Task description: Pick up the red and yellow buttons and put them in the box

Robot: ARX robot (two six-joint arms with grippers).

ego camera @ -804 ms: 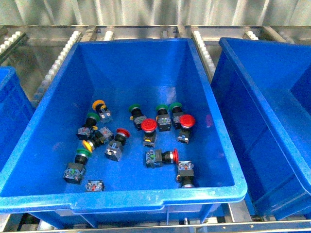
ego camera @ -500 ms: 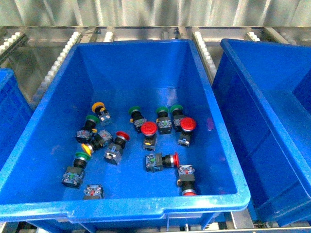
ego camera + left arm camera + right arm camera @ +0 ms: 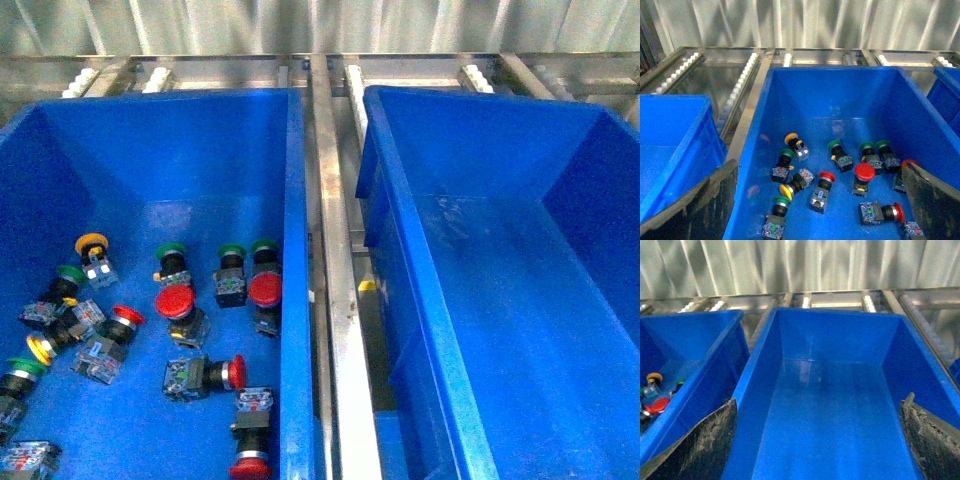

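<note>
Two deep blue plastic totes sit side by side on a steel roller conveyor (image 3: 470,75), seen from the robot's front camera. The left tote (image 3: 293,200) is smooth-walled, and the frame cuts off its near and left edges. It holds every switch in sight, scattered over most of its floor, with bare blue plastic open behind them up to the back wall.

Counted there are five red buttons (image 3: 172,300) and two yellow buttons (image 3: 91,243), each a round mushroom cap on a black-and-grey body. With them are five green-capped switches (image 3: 170,250) and one switch block (image 3: 25,458) at the near left corner, its cap out of view. Two of the red ones lie close to the tote's right wall, and another lies on its side.

A bare steel rail (image 3: 335,300) fills the gap between the totes. To its right, the box (image 3: 424,300) shows a thick rolled rim, doubled along its left side. Its walls are glossy and its floor is plain blue plastic, open from wall to wall.

In the left wrist view, the left end effector (image 3: 820,165) hangs above the left tote, its dark, scuffed fingers (image 3: 695,210) spread wide and holding nothing. The right end effector (image 3: 820,400) hangs above the box, its fingers (image 3: 700,450) likewise wide apart and gripping nothing.
</note>
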